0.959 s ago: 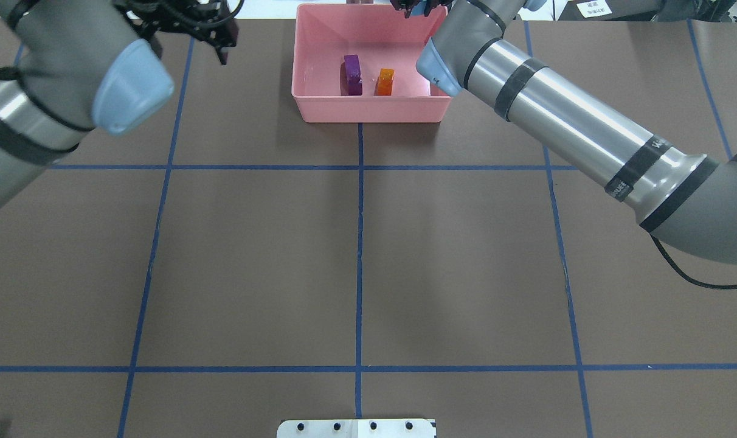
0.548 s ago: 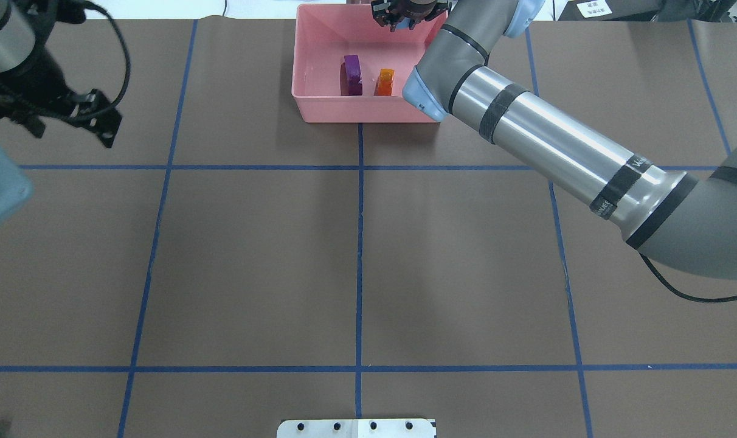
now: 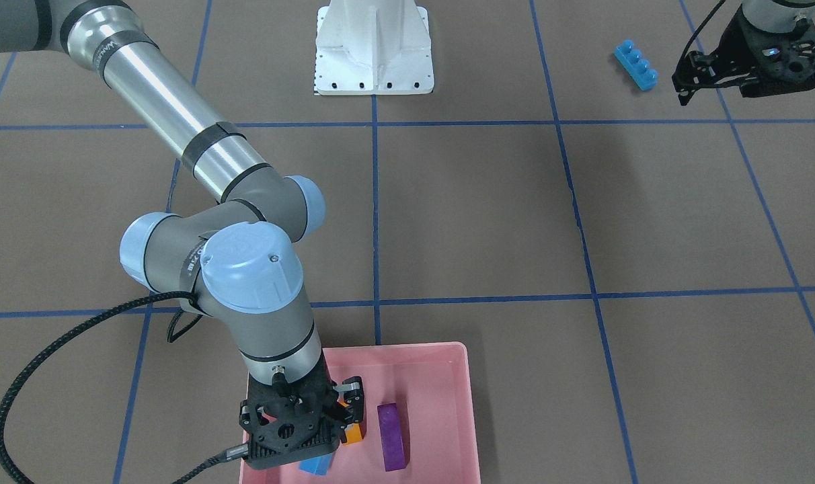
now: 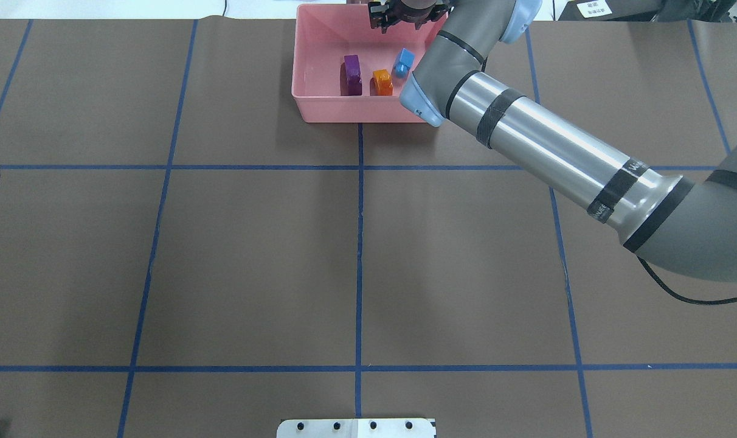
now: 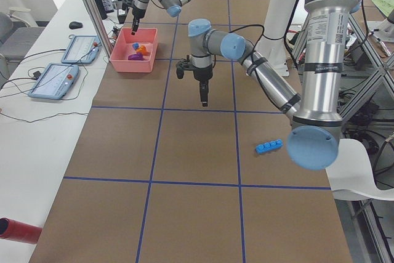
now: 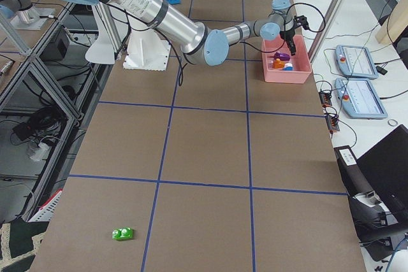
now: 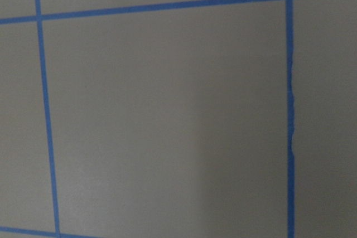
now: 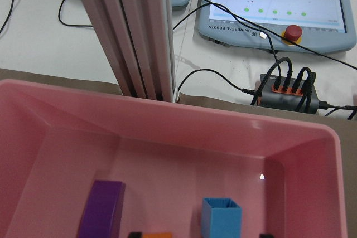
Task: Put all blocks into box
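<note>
Mostly brown table point(image 4: 253, 261), blue grid point(image 4: 359, 243); tablets point(image 5: 52, 81) near box point(image 4: 368, 112).

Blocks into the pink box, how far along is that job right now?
Done: the purple block, orange block and small blue block lie in the box. In hand: nothing; the right tool hangs open over the box. Remaining: the long blue block and green block, both on the table.

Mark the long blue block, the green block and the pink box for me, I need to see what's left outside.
long blue block point(image 3: 637, 65): front-facing view, on its studded top.
green block point(image 6: 122, 234): right side view, on its middle.
pink box point(image 4: 368, 109): overhead view, on its near outer wall.
</note>
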